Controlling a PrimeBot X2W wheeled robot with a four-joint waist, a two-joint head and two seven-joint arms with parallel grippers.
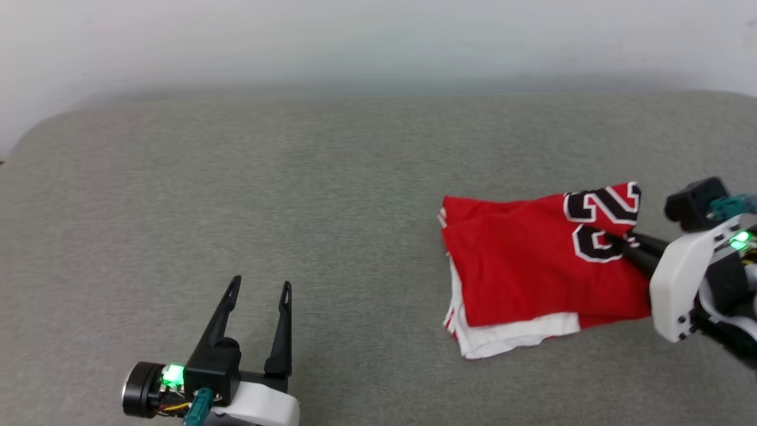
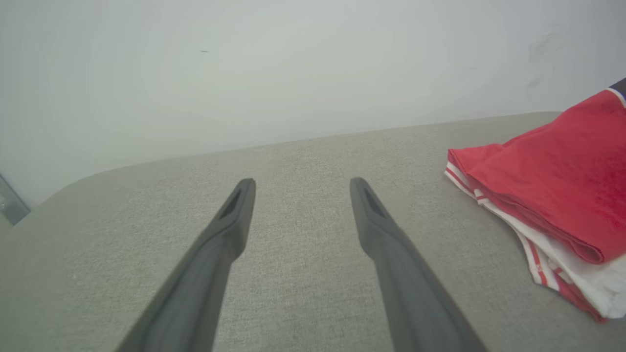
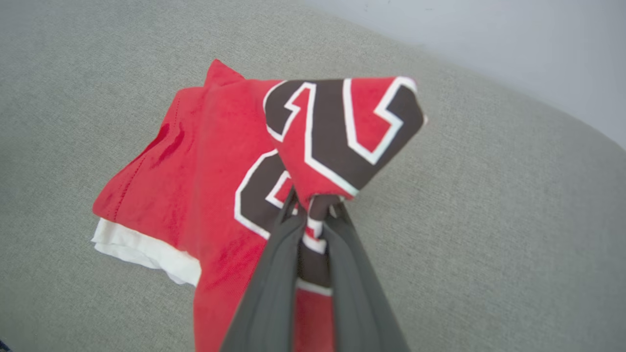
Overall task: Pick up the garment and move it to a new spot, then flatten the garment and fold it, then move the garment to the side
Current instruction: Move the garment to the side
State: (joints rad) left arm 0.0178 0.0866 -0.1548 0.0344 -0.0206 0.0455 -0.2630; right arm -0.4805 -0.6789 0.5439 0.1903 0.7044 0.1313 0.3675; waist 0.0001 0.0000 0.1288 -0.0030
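The garment (image 1: 526,266) lies folded into a red bundle on the right of the grey surface, with a white sleeve sticking out at its near edge and black white-outlined numerals near its right end. My right gripper (image 1: 624,241) comes in from the right and is shut on the printed edge of the garment (image 3: 313,161), lifting that corner into a peak. My left gripper (image 1: 260,287) stands open at the lower left, well clear of the garment (image 2: 557,190), with nothing between its fingers (image 2: 234,205).
A wide grey fabric surface (image 1: 266,195) stretches to the left of the garment. A pale wall (image 1: 355,41) rises right behind its rounded far edge.
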